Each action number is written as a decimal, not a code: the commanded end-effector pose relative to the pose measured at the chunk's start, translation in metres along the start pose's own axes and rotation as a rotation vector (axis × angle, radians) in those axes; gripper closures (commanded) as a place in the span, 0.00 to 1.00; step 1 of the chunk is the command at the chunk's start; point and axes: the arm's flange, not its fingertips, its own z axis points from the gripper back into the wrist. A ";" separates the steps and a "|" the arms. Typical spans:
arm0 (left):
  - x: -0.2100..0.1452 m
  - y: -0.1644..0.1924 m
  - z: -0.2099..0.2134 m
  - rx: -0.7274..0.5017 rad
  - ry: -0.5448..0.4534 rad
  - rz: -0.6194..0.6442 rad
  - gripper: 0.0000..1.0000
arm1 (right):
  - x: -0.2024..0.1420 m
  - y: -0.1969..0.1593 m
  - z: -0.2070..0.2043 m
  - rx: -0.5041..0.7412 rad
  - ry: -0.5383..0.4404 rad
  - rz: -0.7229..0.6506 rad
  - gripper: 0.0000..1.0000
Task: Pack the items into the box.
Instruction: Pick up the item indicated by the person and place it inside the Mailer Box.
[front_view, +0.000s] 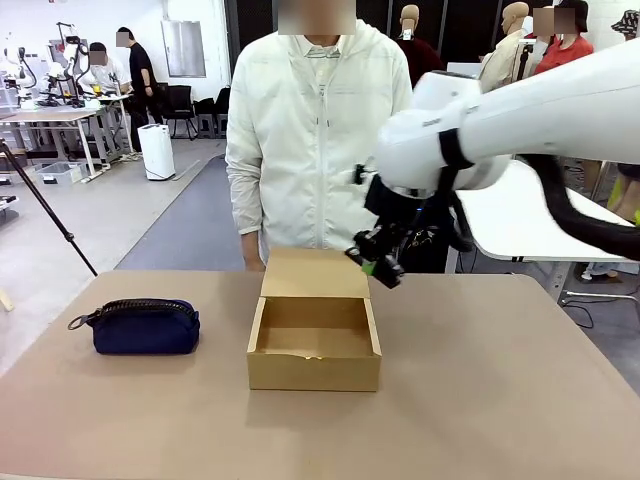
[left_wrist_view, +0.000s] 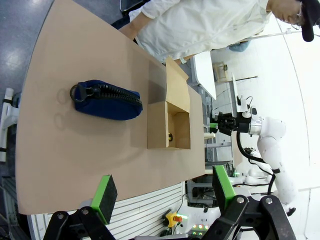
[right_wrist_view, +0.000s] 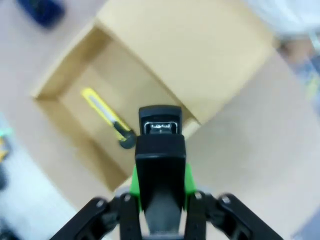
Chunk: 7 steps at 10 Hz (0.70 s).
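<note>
Pouch (right_wrist_view: 42, 9) blurred, cut off by top edge; stapler (right_wrist_view: 160, 150) covers most of right jaws.

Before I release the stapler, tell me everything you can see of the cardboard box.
The box is small, plain brown cardboard, standing open in the middle of the table. Its hinged lid flap leans back on the far side, toward the person. The four low walls look straight and undented. Inside, a yellow cutter with a black end lies on the floor. Nothing outside touches it; the right pincer, shut on the stapler, hangs above its far right corner.
</note>
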 end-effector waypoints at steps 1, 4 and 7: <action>0.000 0.000 0.001 -0.021 -0.008 -0.013 0.00 | 0.018 -0.002 0.000 0.172 -0.091 0.774 1.00; 0.000 0.000 0.001 -0.021 -0.008 -0.013 0.00 | 0.048 0.053 -0.034 0.175 -0.082 1.063 1.00; 0.000 0.000 0.001 -0.021 -0.008 -0.013 0.00 | 0.068 0.075 -0.077 0.083 0.059 1.049 1.00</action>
